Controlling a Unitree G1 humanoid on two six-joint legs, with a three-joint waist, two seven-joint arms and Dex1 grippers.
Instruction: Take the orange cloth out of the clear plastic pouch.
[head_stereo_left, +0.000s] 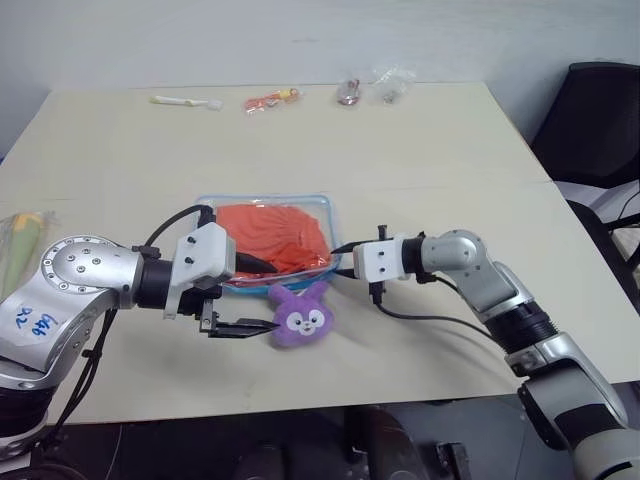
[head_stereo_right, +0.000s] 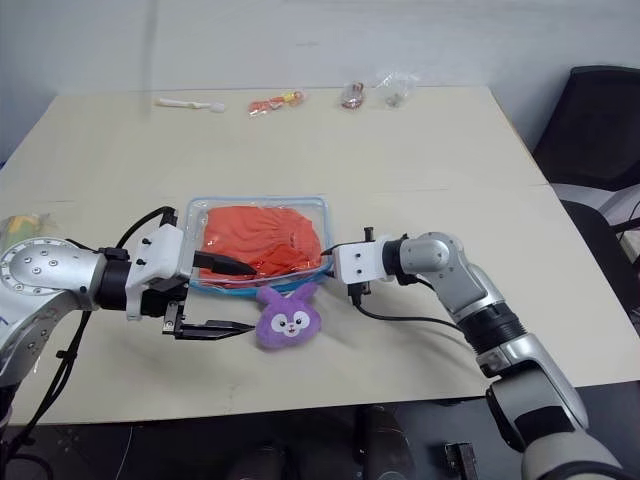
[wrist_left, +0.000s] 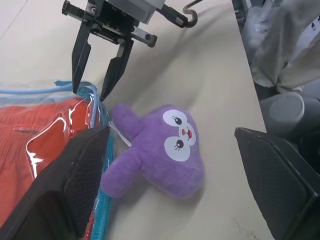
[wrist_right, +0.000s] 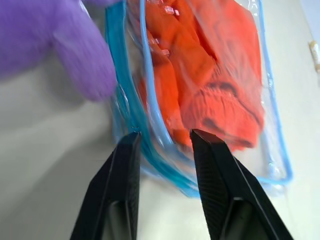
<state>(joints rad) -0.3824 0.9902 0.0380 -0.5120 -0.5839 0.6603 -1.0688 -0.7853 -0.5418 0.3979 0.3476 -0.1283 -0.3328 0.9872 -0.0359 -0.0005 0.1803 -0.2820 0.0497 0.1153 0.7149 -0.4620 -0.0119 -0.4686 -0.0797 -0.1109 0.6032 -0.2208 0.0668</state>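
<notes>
the cloth (head_stereo_left: 275, 232) lies bunched inside the pouch (head_stereo_left: 322, 205), which rests flat near the middle of the table (head_stereo_left: 420, 150), still fully enclosed. it looks soft, light and wrinkled, so i judge it will bunch and drag rather than slide out in one piece; the pouch's clear vinyl looks slick and floppy, its blue zipper edge the firmest place to pinch. my right gripper (wrist_right: 162, 137) sits at the pouch's near right corner, jaws parted with the blue trim between the tips, not yet clamped. my left gripper (head_stereo_left: 245, 297) hovers with fingers spread wide, one finger over the pouch and the other beside the purple toy (head_stereo_left: 303, 316), which lies touching the pouch's front edge. a black chair (head_stereo_left: 590, 110) stands off to my right.
</notes>
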